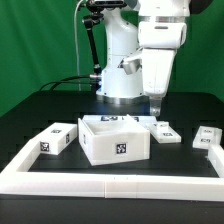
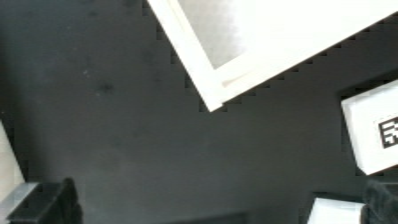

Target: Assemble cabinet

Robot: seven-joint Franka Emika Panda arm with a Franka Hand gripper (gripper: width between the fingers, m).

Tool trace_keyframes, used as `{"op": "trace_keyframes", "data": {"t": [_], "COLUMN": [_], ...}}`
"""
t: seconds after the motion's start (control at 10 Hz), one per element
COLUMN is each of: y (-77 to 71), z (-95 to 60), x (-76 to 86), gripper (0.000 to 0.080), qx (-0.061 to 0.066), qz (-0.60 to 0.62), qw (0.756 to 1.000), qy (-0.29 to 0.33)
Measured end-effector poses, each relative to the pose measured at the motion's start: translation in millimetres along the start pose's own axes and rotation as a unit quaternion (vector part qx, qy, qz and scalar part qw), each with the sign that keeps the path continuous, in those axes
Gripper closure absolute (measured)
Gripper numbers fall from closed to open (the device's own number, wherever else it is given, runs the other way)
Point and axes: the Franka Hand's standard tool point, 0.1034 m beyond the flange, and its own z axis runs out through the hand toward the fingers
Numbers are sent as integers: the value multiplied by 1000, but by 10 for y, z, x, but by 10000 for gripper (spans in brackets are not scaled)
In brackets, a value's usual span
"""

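The hollow white box shell [image 1: 115, 139] of the cabinet stands mid-table, open side up, with a tag on its front. Smaller white tagged blocks lie around it: one at the exterior view's left [image 1: 57, 139], one just right of the shell [image 1: 165, 131], one further right [image 1: 207, 135]. My gripper [image 1: 157, 110] hangs pointing down above the gap between the shell and the nearest block. In the wrist view the gripper [image 2: 205, 202] is open and empty over the black table. A corner of the shell [image 2: 249, 55] and a tagged block [image 2: 374, 130] show there.
A long low white border rail [image 1: 110, 184] runs along the front of the table and up both sides. The marker board [image 1: 112, 118] lies flat behind the shell. The arm's white base [image 1: 120, 75] stands at the back, with cables to its left.
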Motion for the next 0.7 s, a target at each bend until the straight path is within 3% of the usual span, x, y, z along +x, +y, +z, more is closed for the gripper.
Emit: {"op": "trace_keyframes", "data": {"t": [0.1,0.2,0.4,0.7], "y": [4,-47,-196,-223], "z": [-4,-20,-34,-3], "x": [-24,-114,-287,-328], "gripper": [1,1,1,1], "qx": [-8,-25,-24,-21], "qz": [-37,-97,-180,-182], "qw": [999,995,983,983], "qy": [2,5,1,1]}}
